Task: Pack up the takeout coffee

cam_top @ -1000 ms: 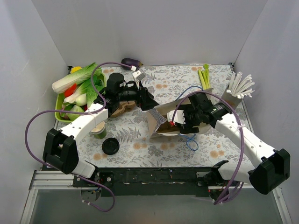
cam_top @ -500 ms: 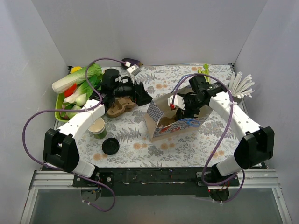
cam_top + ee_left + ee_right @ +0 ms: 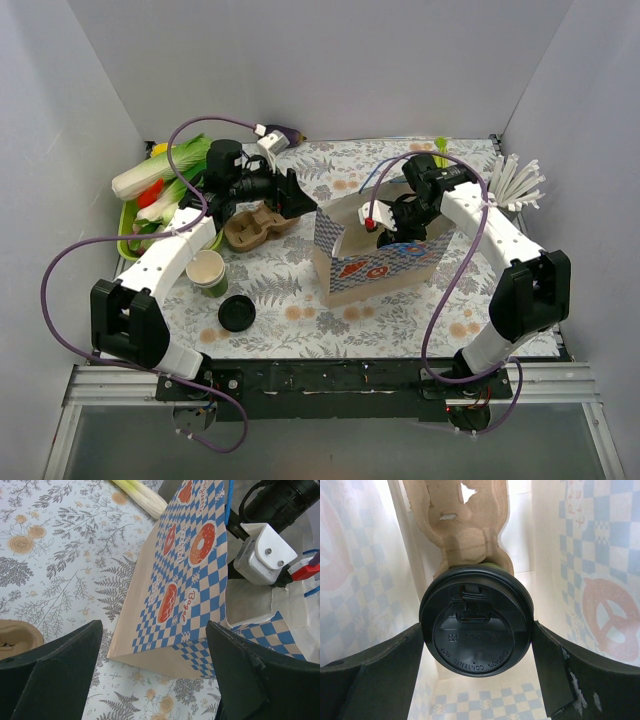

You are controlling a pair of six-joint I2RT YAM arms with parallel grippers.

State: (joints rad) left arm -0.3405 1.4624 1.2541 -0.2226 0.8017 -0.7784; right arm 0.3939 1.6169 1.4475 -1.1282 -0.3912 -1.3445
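Observation:
The takeout coffee [image 3: 476, 645] shows its round black lid inside the blue-checked paper bag [image 3: 375, 268], seated in a brown cardboard carrier [image 3: 462, 525]. My right gripper [image 3: 477, 627] reaches down into the bag, and its fingers [image 3: 380, 680] press both sides of the lid. In the top view the cup is hidden by the bag and the right gripper [image 3: 388, 230]. My left gripper [image 3: 154, 626] hangs open over the table beside the bag [image 3: 185, 570], holding nothing. From above, the left gripper [image 3: 298, 203] is just left of the bag.
A second cardboard carrier [image 3: 255, 228], a lidless green cup [image 3: 208, 272] and a loose black lid [image 3: 237, 314] lie left of the bag. A green tray [image 3: 128, 245] of vegetables sits far left. Celery [image 3: 438, 165] and a holder of white sticks [image 3: 515, 185] stand back right.
The bag has gone from lying tilted to standing upright. My right arm turned a little with its gripper inside the bag. The left gripper drew back to the left.

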